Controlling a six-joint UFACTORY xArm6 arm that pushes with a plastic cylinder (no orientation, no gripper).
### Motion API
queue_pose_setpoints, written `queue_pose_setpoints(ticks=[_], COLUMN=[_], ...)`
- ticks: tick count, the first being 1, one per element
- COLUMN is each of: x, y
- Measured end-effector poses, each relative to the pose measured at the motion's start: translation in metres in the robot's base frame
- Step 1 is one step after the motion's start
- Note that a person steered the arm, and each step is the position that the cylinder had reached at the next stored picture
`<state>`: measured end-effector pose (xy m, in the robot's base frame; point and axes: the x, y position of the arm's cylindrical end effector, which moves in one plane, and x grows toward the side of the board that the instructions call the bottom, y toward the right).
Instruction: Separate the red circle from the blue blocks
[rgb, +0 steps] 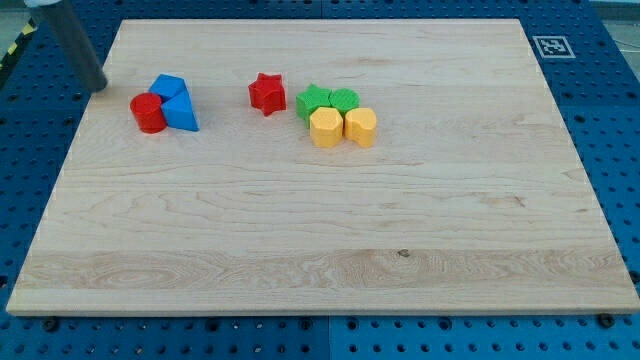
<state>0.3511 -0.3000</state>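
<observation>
The red circle (148, 112) lies on the wooden board (330, 220) at the upper left. It touches two blue blocks on its right: a blue cube-like block (169, 88) above and a blue triangle (182, 113) below. My rod comes down from the view's top left; my tip (98, 85) rests near the board's left edge, up and to the left of the red circle, with a gap between them.
A red star (267, 93) lies right of the blue blocks. Further right sits a tight cluster: two green blocks (314, 101) (344, 99) above two yellow blocks (325, 128) (360, 126). A marker tag (549, 45) is at the top right.
</observation>
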Motion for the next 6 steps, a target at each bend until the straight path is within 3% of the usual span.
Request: queue_pose_setpoints(ticks=[1,2,3,5,6], x=[0.063,0.089,0.066,0.002,0.005], y=[0.011,0.057,0.101,0.104,0.104])
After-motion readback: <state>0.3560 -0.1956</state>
